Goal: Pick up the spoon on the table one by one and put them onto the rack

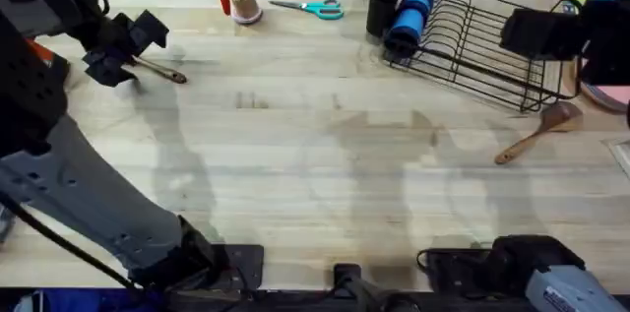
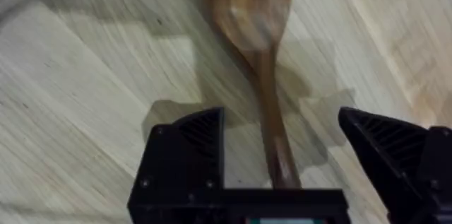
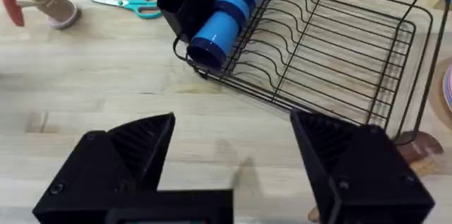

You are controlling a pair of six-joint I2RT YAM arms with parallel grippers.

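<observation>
One wooden spoon [image 1: 167,73] lies on the table [image 1: 315,174] at the far left. My left gripper [image 1: 123,54] is low over it. In the left wrist view the spoon [image 2: 263,61] runs with its handle between the open black fingers [image 2: 191,153] of my left gripper [image 2: 282,143], which do not touch it. A second spoon [image 1: 539,135] lies just in front of the black wire rack [image 1: 482,51]; its bowl [image 3: 421,146] peeks past a finger. My right gripper [image 1: 539,31] hovers over the rack's right end, and in the right wrist view this gripper [image 3: 233,160] is open and empty.
A blue cup [image 1: 411,7] lies in the rack's left end beside the black utensil cup [image 1: 382,2]. Teal-handled scissors [image 1: 310,7] and a small wooden holder with a red tool [image 1: 239,2] sit at the back edge. Pink plates [image 1: 608,86] are at the far right.
</observation>
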